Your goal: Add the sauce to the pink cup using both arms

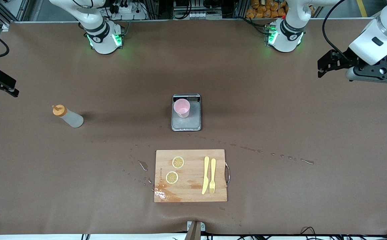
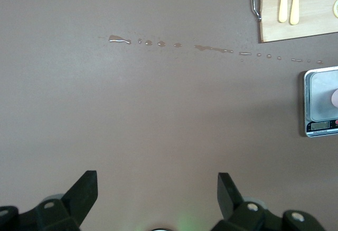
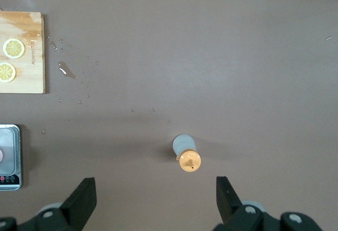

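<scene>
Sauce (image 1: 67, 116) stands upright toward the right arm's end; pink cup (image 1: 182, 108) sits on the scale (image 1: 186, 121). Left gripper (image 2: 157, 188) and right gripper (image 3: 156, 193) hover over bare surface (image 1: 280, 110), jaws open.

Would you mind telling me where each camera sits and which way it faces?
Front view: high across the table, facing both bases; shows the sauce and pink cup.
Left wrist view: above bare table; open left gripper, scale.
Right wrist view: above the sauce; open right gripper.
All three share the scale and the cutting board.
</scene>
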Action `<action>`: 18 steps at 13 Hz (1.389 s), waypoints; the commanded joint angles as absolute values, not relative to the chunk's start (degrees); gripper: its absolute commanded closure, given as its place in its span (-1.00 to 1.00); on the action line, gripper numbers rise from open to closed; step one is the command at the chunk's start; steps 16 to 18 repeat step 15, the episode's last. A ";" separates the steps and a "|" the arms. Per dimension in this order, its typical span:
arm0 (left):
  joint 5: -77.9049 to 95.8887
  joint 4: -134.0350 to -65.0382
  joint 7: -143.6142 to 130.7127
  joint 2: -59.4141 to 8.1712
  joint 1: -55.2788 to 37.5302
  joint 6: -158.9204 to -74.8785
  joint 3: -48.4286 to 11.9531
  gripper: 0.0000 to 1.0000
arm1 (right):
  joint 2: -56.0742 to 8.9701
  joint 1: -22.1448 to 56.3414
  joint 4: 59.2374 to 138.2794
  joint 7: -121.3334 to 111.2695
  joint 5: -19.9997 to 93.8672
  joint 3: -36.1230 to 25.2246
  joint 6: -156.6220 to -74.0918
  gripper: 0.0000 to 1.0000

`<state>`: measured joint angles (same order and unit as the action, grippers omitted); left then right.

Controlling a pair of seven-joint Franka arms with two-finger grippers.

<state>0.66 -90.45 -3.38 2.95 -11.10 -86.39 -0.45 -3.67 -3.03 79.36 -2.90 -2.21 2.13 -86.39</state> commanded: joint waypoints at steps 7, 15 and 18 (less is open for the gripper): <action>0.53 -90.26 -2.81 3.25 -10.90 -85.96 -0.53 -1.00 | -0.26 -3.69 83.32 -2.81 -2.11 2.55 -87.89 -1.00; 0.35 -90.26 -2.81 3.25 -10.99 -86.04 -0.62 -1.00 | -0.35 -3.16 83.50 -2.72 -2.81 2.72 -88.94 -1.00; 0.35 -90.26 -2.81 3.25 -10.99 -86.04 -0.62 -1.00 | -0.35 -3.16 83.50 -2.72 -2.81 2.72 -88.94 -1.00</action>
